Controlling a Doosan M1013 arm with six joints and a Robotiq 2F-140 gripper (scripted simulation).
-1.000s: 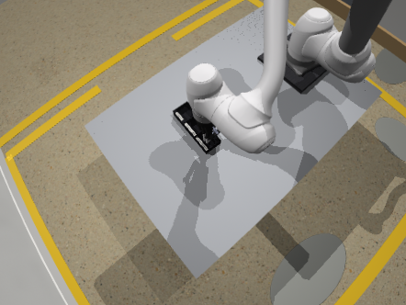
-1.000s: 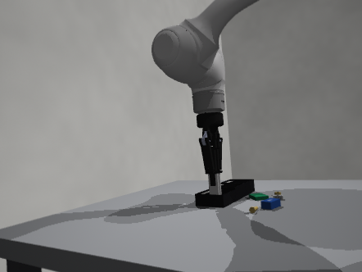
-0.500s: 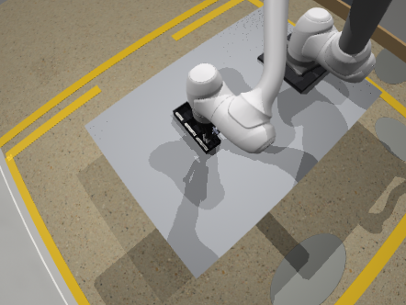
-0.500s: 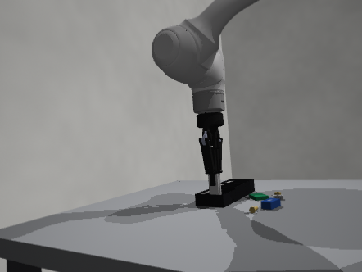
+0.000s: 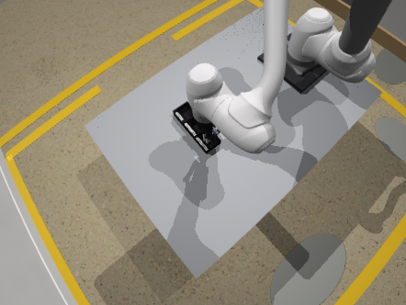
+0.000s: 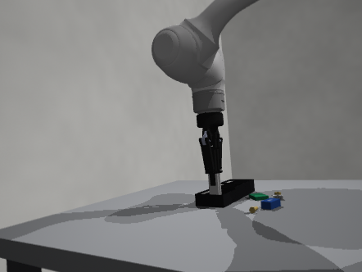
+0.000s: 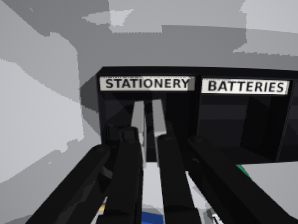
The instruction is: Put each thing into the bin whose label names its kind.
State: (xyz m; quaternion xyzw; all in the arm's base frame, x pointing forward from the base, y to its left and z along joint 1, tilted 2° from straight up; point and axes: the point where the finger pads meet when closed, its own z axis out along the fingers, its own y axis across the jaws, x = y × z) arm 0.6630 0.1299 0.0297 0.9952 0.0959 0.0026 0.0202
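Table top point(image 5: 152, 106) point(image 6: 135, 238), smooth, matt; bins point(image 5: 208, 149) point(image 6: 210, 201) point(image 7: 240, 73), matt, plastic-looking; labels point(image 7: 147, 83) point(image 7: 245, 86), flat, paper-like; arm point(image 5: 248, 119) point(image 6: 184, 53), smooth, softly glossy; floor point(image 5: 55, 60), speckled, stone-like; blue block point(image 6: 270, 203) point(image 7: 152, 218), smooth; finger pads point(image 6: 214, 186), smooth, metal-looking.

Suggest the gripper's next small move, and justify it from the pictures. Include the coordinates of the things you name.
Probably open the jaws slightly: the gripper point(image 5: 207, 138) point(image 6: 214, 193) point(image 7: 149, 114) reaches down into the STATIONERY bin point(image 5: 202, 143) point(image 6: 210, 201) point(image 7: 147, 72), jaws nearly together. Anything thin between them, which I cannot make out, should drop inside.
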